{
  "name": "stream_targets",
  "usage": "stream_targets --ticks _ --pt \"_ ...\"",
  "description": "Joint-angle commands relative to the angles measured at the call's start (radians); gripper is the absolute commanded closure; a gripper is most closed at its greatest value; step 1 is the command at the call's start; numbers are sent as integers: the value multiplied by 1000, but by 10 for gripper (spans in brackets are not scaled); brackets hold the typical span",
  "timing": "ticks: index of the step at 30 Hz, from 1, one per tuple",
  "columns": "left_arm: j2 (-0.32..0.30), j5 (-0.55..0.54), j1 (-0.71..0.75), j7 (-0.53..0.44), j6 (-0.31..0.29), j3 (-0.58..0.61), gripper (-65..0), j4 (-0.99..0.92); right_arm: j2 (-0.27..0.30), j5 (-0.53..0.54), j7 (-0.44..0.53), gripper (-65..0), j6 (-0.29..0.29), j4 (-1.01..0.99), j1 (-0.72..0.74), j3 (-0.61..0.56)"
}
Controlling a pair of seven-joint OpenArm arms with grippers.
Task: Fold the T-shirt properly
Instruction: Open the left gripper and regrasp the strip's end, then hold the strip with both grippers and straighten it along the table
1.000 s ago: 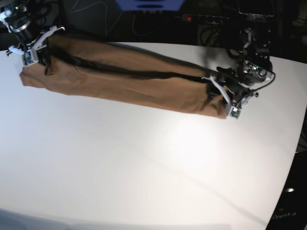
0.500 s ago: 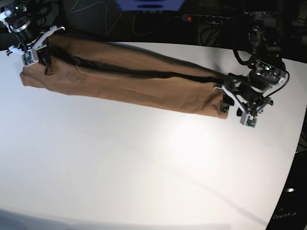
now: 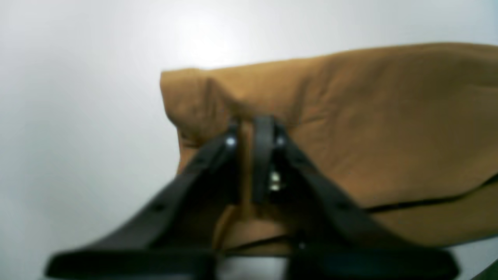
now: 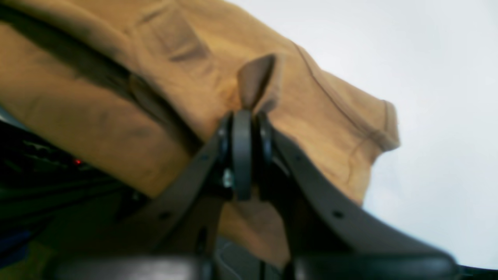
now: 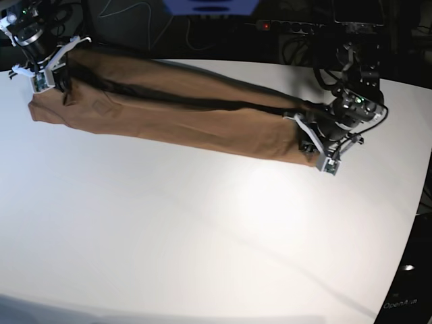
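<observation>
Returned from just off the tan T-shirt (image 5: 169, 108): left claw (image 5: 312, 143), closing on its end; right claw (image 5: 50, 67) pinches the opposite end; long axis spans the table (image 5: 202, 229).

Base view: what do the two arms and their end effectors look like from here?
Both arms are black with loose black cables. Each end effector, left and right, has white brackets and a small green board at the tip. Up close, the fingers are flat black blades with silver screws.

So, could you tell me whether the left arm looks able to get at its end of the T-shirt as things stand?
Probably yes: the left gripper is already closing on the T-shirt at its end, with nothing in between.
</observation>
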Motion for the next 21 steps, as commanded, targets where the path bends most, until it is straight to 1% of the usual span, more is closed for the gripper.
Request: stream_targets --ticks 1,3,16,21 --pt "-8 -9 -22 -22 -2 -5 -9 3 9 -5 20 -1 -5 13 -9 7" --pt "-8 -9 -20 -22 -2 -5 -29 -19 9 -13 20 -1 -5 13 -9 7" --pt "-9 -9 -22 -31 3 -5 -27 -29 9 -13 20 0 -5 13 -8 13" --pt "-9 -9 -26 -34 3 -5 -27 -74 9 -13 20 -9 -5 13 -8 14"
